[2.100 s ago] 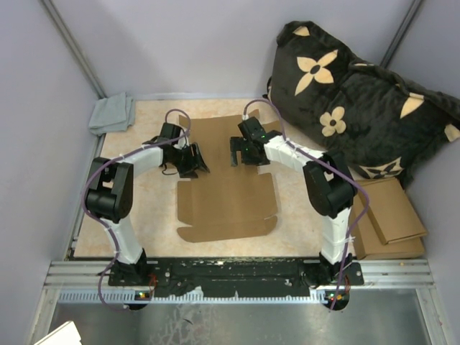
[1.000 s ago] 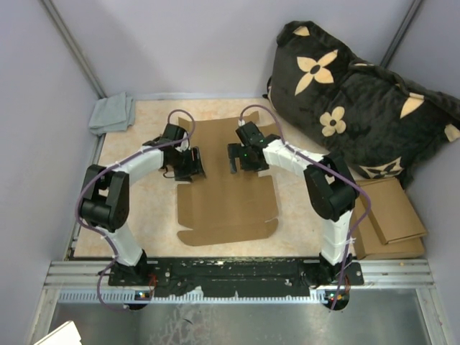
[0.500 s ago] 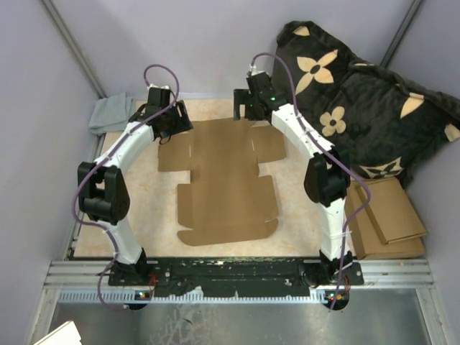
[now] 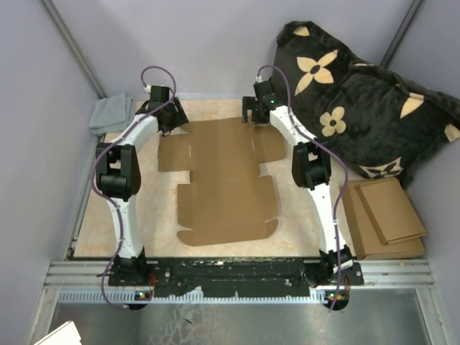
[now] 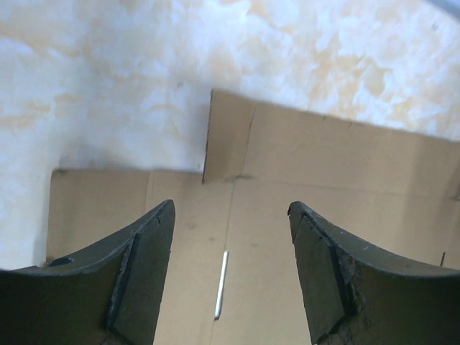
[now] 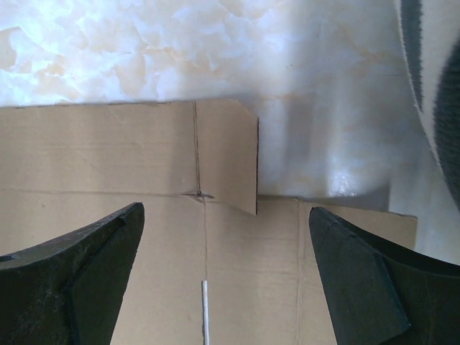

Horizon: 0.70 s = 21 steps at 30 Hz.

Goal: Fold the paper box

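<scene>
Paper box (image 4: 226, 180): one flat sheet; left fingers (image 5: 136, 280), right fingers (image 6: 79, 280) both spread apart, empty.

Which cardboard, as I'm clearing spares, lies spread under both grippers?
The notched sheet with spread flaps; the stack of plain pieces lies far to the right.

Light: you get bright, even overhead light | Shadows: soft, beside the paper box (image 6: 108, 158) flap | Glare: pale sheen on the table (image 6: 345, 180) | Focus: your wrist views are slightly soft
</scene>
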Each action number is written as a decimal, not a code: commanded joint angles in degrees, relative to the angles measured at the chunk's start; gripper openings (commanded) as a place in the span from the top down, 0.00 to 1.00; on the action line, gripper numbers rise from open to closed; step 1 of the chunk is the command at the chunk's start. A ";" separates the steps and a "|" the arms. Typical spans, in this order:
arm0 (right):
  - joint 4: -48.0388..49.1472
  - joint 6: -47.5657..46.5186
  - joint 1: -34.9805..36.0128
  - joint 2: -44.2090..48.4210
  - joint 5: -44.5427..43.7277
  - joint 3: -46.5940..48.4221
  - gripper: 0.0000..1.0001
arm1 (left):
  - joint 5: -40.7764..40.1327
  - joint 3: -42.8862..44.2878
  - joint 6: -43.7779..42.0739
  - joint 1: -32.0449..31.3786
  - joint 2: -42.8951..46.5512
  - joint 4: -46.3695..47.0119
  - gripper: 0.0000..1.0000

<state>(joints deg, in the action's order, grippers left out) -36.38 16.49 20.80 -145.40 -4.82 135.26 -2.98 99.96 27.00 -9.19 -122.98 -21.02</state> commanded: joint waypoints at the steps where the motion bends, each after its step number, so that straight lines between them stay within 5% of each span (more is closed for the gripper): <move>1: 6.03 -1.48 -0.66 -0.56 3.47 3.78 0.01 | -0.20 4.72 -0.58 -0.08 -2.00 3.96 0.29; 21: 13.89 -2.09 -0.73 -2.65 10.52 3.43 0.01 | 3.06 7.05 -1.12 0.66 -8.10 8.25 0.31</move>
<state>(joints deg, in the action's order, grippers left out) -25.74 15.07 20.43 -147.50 3.46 135.48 -2.00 104.77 26.96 -8.84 -130.89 -16.25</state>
